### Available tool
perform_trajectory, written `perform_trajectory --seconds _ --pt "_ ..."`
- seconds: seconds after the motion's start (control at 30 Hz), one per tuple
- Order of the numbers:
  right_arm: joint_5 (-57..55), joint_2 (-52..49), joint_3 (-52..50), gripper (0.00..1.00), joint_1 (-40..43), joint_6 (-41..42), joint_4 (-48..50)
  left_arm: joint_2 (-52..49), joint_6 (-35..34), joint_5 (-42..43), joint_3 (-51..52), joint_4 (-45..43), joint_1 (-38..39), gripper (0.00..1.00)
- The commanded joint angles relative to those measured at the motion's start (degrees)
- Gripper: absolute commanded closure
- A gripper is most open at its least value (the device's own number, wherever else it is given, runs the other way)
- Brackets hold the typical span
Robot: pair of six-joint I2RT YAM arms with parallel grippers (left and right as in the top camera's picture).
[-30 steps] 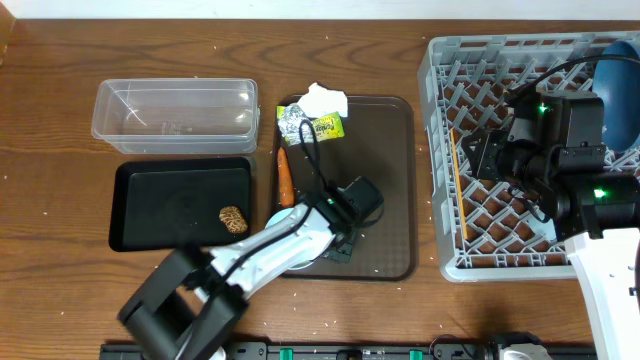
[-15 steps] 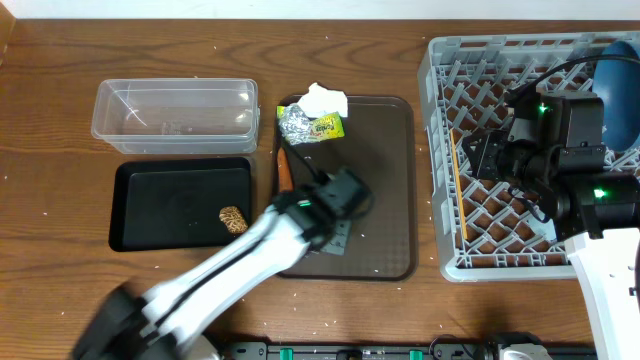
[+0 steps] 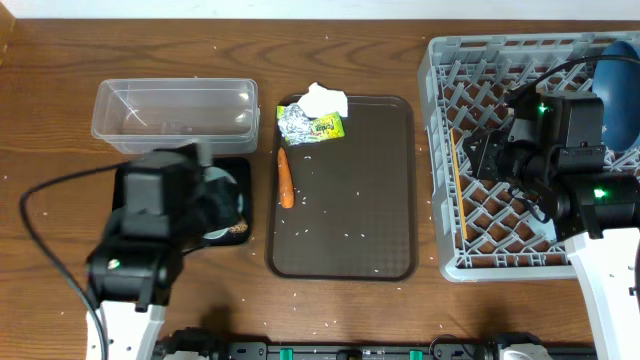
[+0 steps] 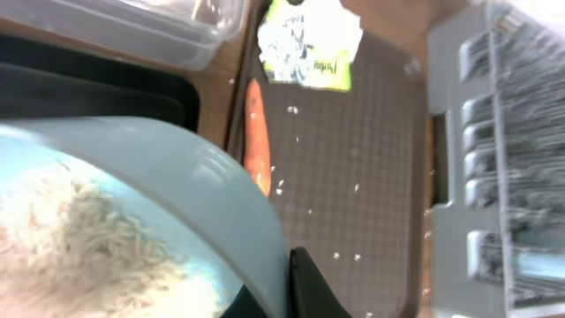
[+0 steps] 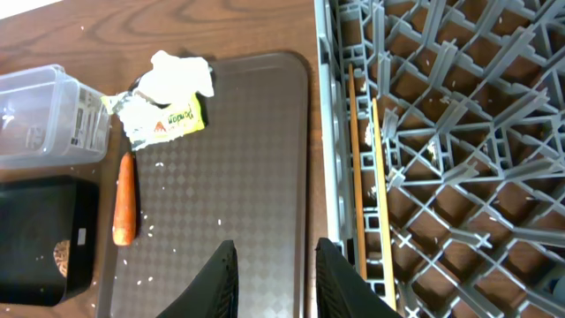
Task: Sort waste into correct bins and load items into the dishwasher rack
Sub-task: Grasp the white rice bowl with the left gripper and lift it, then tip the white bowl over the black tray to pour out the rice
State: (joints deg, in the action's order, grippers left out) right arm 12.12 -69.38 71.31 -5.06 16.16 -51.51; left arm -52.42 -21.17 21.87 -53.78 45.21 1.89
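Observation:
My left gripper (image 4: 282, 296) is shut on the rim of the small light-blue bowl (image 4: 132, 203), which holds loose white rice (image 4: 71, 238). In the overhead view the bowl (image 3: 226, 198) hangs over the black tray (image 3: 240, 165), mostly hidden by the arm. On the brown serving tray (image 3: 350, 200) lie the carrot (image 3: 285, 178), white tissue (image 3: 322, 98), silver foil (image 3: 293, 122) and yellow-green wrapper (image 3: 326, 127). My right gripper (image 5: 275, 283) stands open and holds nothing, at the left edge of the dishwasher rack (image 3: 480, 60). Chopsticks (image 5: 371, 177) and the dark-blue plate (image 3: 622, 90) are in the rack.
The clear tub (image 3: 175, 112) stands behind the black tray. A brown food lump (image 5: 62, 256) lies in the black tray. Rice grains are scattered over the serving tray and the wooden table (image 3: 60, 130).
My left arm has swung from the brown tray leftward to above the black tray, carrying the light-blue bowl in its shut jaws. The right arm has stayed put.

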Motion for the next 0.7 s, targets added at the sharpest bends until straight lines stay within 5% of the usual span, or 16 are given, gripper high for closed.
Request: perform_trajectory --seconds 0.0,0.17,0.43,0.67 --pt "-0.04 -0.26 0.31 0.79 -0.22 0.76 0.00 0.76 7.37 20.50 5.90 -3.63 -11.56 0.94" --pt "0.13 -0.26 0.31 0.80 -0.22 0.74 -0.15 -2.01 9.77 45.53 16.52 -21.29 -26.86 0.94" --pt "0.15 -0.26 0.31 0.82 -0.22 0.74 -0.22 -13.66 14.38 68.00 21.86 -36.11 -35.91 0.94" --pt "0.15 -0.24 0.31 0.84 -0.22 0.74 -0.48 -17.03 18.86 68.22 21.86 -36.57 -36.33 0.94"
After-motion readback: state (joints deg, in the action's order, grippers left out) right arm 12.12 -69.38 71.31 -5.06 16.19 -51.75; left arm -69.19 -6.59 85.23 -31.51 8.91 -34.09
